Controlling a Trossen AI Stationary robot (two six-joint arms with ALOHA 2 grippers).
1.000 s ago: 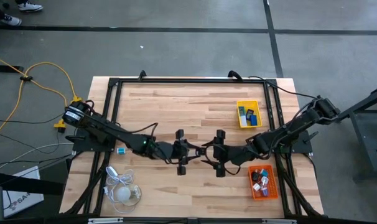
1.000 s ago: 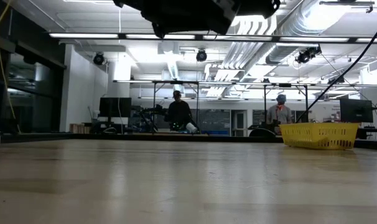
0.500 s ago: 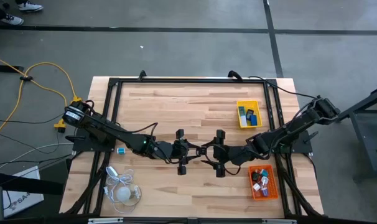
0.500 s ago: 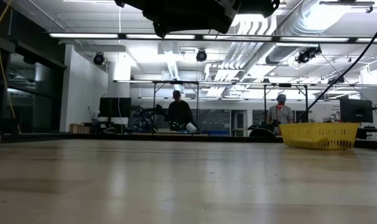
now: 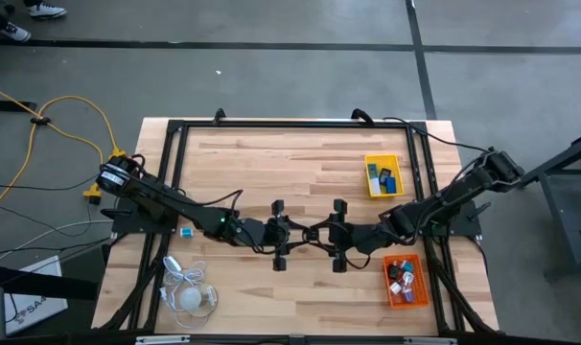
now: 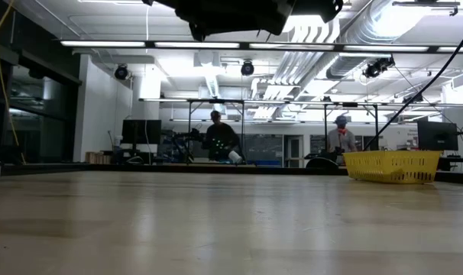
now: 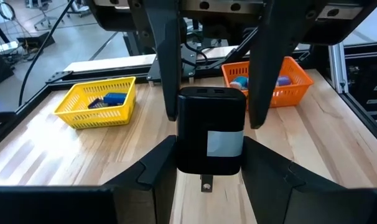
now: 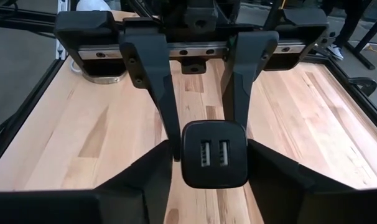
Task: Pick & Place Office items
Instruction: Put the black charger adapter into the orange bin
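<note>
— Several small office pieces already lie in the yellow rectangular plastic tray (image 5: 383, 156) at the high view's upper right, and more sit in the orange rectangular plastic tray (image 5: 406, 305) at the lower right. So a good part looks sorted.

— What is left?

— One tiny teal piece (image 5: 187, 231) sits at the table's left edge, above the white bulb-like thing with a coiled cord (image 5: 190, 297). Then there is the black rounded plastic USB charger block (image 7: 211, 130), held above the wood at the centre of the high view. It is not in any tray yet.

— Who has it?

— The left gripper (image 5: 304, 236) is clenched on its sides. The right gripper (image 5: 317, 236) brackets it from the opposite side. Whether that one has actually clamped, I cannot tell. It looks like a handover in mid-air.

— Which way does the block point?

— Its face with the two ports looks toward the right arm, so toward the high view's right. I judge its long axis to run level, left to right, along the line between the two wrists. A grey label shows on the side seen from the left wrist.
</note>
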